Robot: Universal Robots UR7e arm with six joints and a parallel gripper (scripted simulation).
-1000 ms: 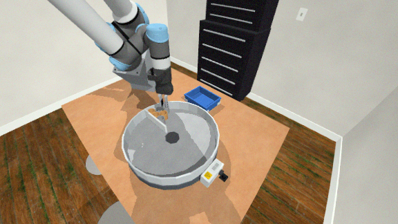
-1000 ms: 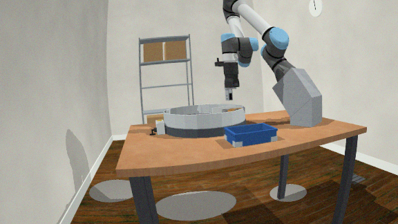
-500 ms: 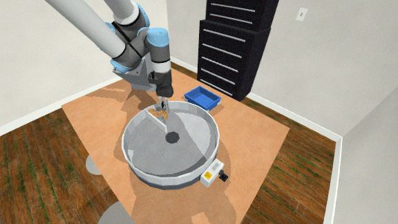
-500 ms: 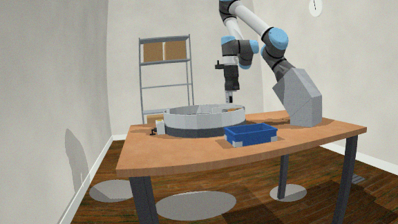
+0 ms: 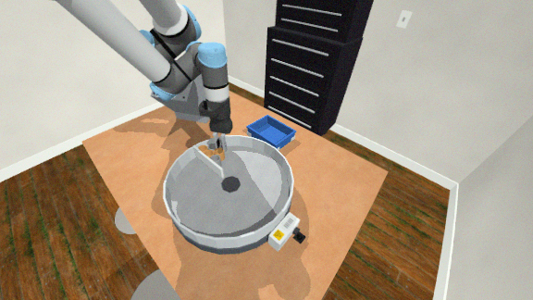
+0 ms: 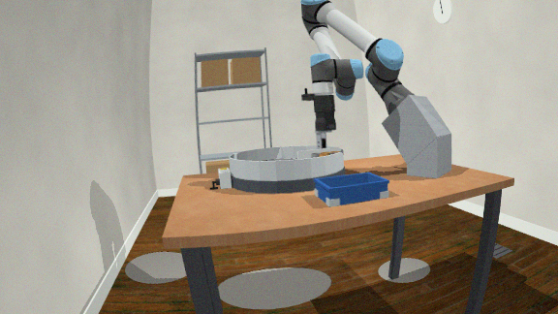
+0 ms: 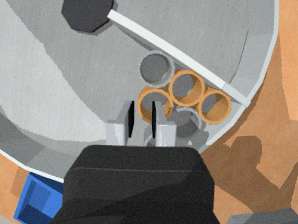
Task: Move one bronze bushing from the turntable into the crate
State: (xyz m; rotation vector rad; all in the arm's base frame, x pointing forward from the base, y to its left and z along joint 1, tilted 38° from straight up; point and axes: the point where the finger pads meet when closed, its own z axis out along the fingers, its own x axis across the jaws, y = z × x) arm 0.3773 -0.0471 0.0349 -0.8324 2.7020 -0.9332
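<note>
Top view: robot arm (image 5: pixel 153 51) (image 6: pixel 350 26), mounted by the desk's (image 5: pixel 342 185) (image 6: pixel 232 213) (image 7: pixel 289 75) far corner, reaching over the turntable (image 5: pixel 217 242) (image 6: pixel 286 170) (image 7: pixel 30 85); final segment near vertical. Pincer (image 5: pixel 219 149) (image 6: pixel 322 146) (image 7: pixel 143 112), pointing down, inside the rim on the arm's side. Bronze bushings (image 5: pixel 206 150) (image 7: pixel 172 95), grouped at the tips, beside a white divider (image 5: pixel 209 162) (image 7: pixel 170 48). Crate (image 5: pixel 270 131) (image 6: pixel 352 189) (image 7: pixel 42 197), blue, by the desk edge running from far corner to right corner.

Exterior view: arm arched, wrist upright; pincer tips about level with the turntable's rim. Crate near the front edge, between the turntable and the desk's right corner.

Wrist view: pincer partly open, nothing gripped; fingers parallel, a gap between. Three bronze bushings, upright, all on the turntable; the nearest partly behind the right-hand finger in this view, contact cannot be told. Grey sleeves (image 7: pixel 172 70), among and beside them.
</note>
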